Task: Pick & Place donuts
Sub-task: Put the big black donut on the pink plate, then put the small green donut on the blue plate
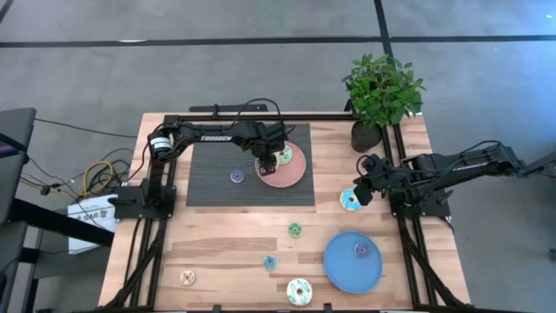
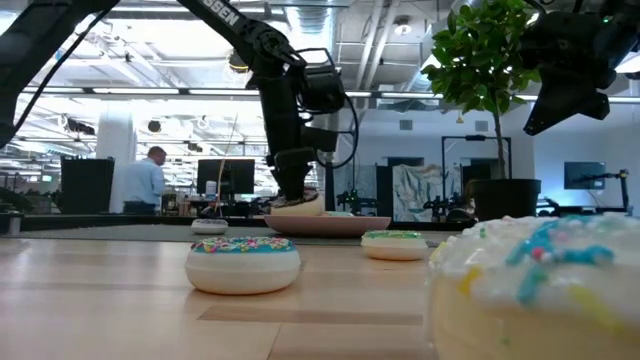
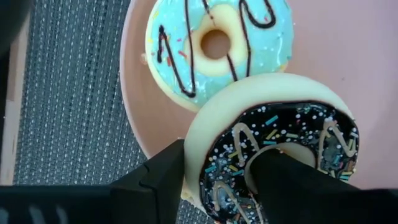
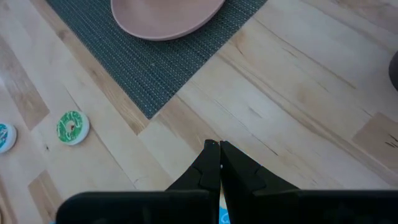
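Left gripper (image 1: 265, 165) is positioned over the round pink plate (image 1: 291, 174), which lies on the dark ribbed mat (image 1: 208, 178) at the tabletop's (image 1: 226, 252) upper centre. Its fingers (image 3: 165, 180) are opening around a chocolate-iced toy donut with sprinkles and a cream base (image 3: 273, 149): one finger sits on the outer rim, the other through the hole. This donut lies at the plate's 9 o'clock edge, tilted and leaning against a light-blue-iced donut with dark drizzle (image 3: 217, 43) that rests flat on the same plate.

Right gripper (image 1: 365, 193) hangs at the tabletop's 3 o'clock side, fingers (image 4: 214, 165) pressed together with nothing between them. A blue-and-white iced donut (image 1: 349, 200) lies on the wood just beside and below it.

Other donuts, as located in the high view:
- small purple-iced donut (image 1: 236, 176) on the mat, at 9 o'clock of the pink plate, apart from it
- small green-iced donut (image 1: 295, 229) on bare wood near centre
- small teal-iced donut (image 1: 270, 262) at 7 o'clock of the green one
- small cream donut (image 1: 188, 277) near the 7 o'clock corner
- larger white-iced donut with sprinkles (image 1: 299, 291) at the 6 o'clock edge
- small purple donut (image 1: 361, 250) on the round blue plate (image 1: 343, 269) at 5 o'clock

A potted green plant (image 1: 380, 91) stands at the 1 o'clock corner
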Tool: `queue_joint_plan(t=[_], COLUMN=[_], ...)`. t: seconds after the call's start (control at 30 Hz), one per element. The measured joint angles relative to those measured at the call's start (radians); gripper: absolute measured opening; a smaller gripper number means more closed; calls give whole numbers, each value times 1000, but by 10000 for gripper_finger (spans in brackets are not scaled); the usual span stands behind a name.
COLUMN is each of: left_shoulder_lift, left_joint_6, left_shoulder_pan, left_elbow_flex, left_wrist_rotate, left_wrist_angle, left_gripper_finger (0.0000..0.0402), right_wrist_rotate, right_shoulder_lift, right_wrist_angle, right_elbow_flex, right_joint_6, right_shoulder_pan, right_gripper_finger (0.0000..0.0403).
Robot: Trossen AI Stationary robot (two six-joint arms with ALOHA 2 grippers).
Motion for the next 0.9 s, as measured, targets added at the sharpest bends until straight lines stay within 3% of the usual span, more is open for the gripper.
queue_joint_plan(t=[0.4,0.67,0.9], left_shoulder_lift=[-12,-58,-95], left_joint_6=[-1,-66,-207], left_shoulder_pan=[0,0,-12], left_elbow_flex=[0,2,79], left_wrist_rotate=[-10,-18,18], left_wrist_angle=[-25,-87,-240], left_gripper_finger=[253,257,255], right_wrist_rotate=[0,-3,-3], right_shoulder_lift=[0,0,0], right_wrist_angle=[0,0,1], right_elbow_flex=[0,0,0], right_joint_6=[0,-28,-27], right_shoulder_pan=[0,0,0], right_gripper_finger=[1,1,1])
